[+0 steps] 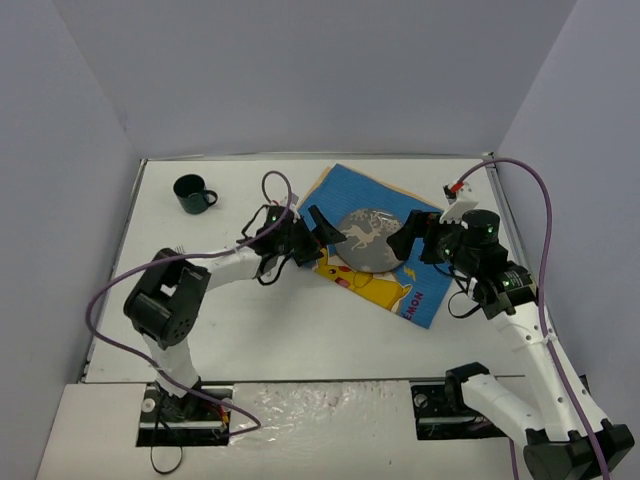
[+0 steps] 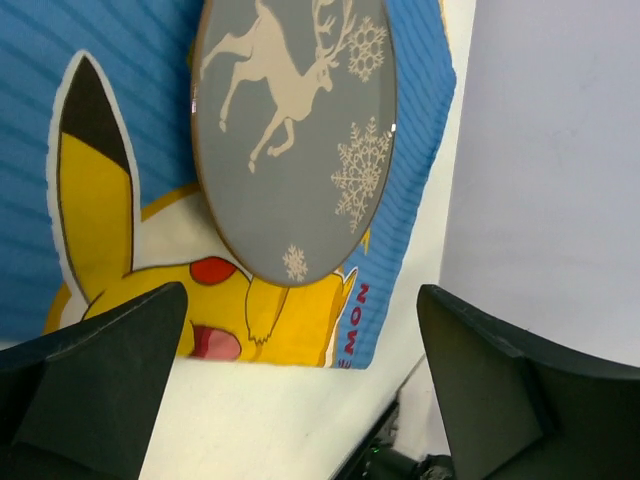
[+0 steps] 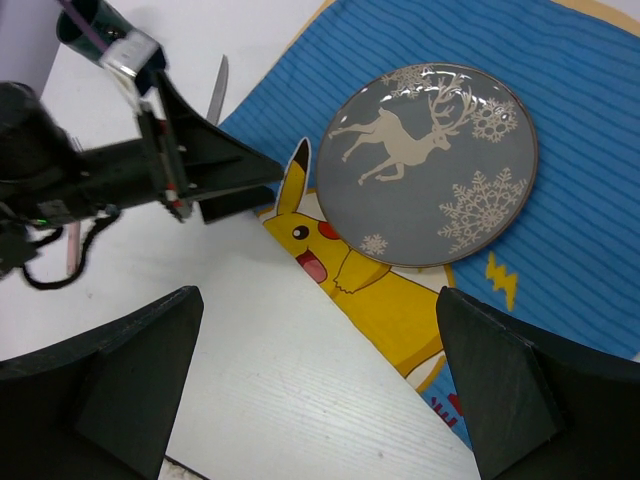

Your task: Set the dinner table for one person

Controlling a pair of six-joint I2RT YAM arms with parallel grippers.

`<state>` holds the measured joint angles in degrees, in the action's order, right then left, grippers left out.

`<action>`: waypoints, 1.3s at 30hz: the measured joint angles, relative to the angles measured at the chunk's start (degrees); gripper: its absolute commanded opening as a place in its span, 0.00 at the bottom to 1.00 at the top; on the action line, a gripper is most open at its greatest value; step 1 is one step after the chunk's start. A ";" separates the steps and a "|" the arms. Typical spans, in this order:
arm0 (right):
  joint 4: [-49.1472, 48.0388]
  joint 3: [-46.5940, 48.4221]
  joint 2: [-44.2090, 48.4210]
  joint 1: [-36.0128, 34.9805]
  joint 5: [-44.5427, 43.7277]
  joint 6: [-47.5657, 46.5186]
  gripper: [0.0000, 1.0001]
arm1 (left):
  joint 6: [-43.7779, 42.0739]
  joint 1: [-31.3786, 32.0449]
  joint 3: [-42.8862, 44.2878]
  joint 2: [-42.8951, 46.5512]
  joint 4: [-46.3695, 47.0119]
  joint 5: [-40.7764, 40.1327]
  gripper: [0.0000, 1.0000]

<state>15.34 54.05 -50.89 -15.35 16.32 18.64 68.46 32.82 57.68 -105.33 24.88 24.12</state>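
Black fingers [image 3: 120, 380] of the right gripper [image 3: 320, 295] are seen at the lower corners of the right wrist view, spread wide, with nothing clamped. The left gripper [image 2: 302, 290] is likewise held apart and empty, just left of the plate [image 1: 367, 238] in the top view. The plate is grey, printed with a reindeer and snowflakes, and is laid flat on the blue cartoon placemat [image 1: 345, 190], centre right. The white dinner table [image 1: 300, 330] is spread beneath everything, filling the middle. A dark mug [image 1: 192, 193] is set upright at upper left.
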 measured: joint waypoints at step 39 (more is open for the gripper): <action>1.39 5.28 -9.85 -0.02 2.79 -7.35 0.99 | -52.74 -42.45 62.61 -24.48 -64.89 -20.82 0.38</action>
<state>16.73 59.33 -60.74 -15.38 19.10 11.29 15.72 -9.63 120.29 -129.80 -40.01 3.29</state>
